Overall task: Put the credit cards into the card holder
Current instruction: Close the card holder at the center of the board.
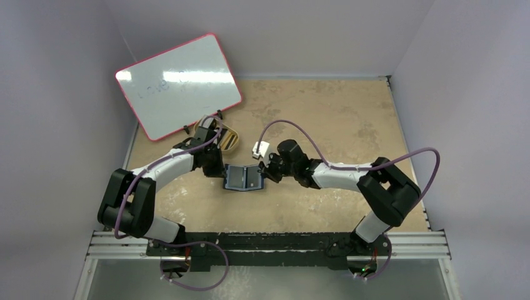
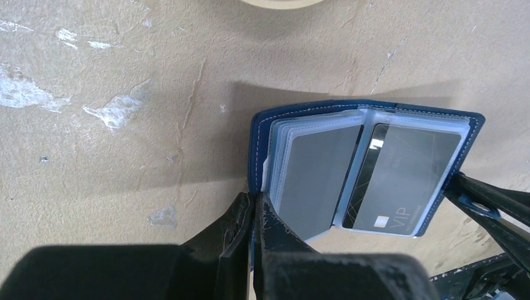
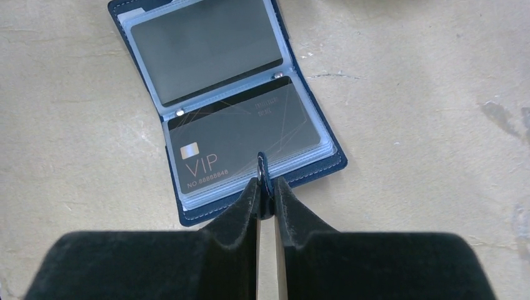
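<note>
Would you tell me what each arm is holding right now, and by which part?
Both hold the open card holder: the left jaws pinch one cover's outer edge, the right jaws its snap tab on the opposite side.

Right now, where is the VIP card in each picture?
Top: VIP card sits just below centre.
Left wrist: right of centre, in the wallet.
Right wrist: centre, in the wallet's nearer half.
Shared landmark: the open blue wallet, seen in all three.
</note>
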Robot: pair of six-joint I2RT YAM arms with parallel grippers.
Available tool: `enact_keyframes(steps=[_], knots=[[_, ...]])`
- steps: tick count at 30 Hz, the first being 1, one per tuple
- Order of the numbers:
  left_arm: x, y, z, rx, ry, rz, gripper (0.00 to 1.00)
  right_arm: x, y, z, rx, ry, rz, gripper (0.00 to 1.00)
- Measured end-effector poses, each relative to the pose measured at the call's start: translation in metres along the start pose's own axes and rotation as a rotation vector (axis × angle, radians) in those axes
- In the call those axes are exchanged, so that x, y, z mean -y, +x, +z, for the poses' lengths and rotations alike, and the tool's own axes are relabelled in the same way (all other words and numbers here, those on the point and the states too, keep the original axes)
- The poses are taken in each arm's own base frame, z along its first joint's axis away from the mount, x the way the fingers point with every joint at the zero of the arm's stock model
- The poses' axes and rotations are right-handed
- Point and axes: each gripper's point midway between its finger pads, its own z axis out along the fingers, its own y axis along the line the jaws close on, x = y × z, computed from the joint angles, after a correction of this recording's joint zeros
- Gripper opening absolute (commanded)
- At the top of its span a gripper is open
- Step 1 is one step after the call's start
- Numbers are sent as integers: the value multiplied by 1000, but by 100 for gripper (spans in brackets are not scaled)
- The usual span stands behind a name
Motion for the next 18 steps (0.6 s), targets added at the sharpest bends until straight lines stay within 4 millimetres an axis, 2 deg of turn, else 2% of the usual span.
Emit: enact_keyframes(steps=[4,7,14,18], knots=[[0,0,0,-1,0,-1,0,-5,8,1,26,-1,37,10],[7,-1,-3,1,37,-10,8,-9,9,2,58,-14,52,10],[53,-5,-17,81,333,-147,19,-12,4,4,116,-27,69,10],[68,-3,-19,86,451,-216,22,-13,6,6,131,-32,72,9]])
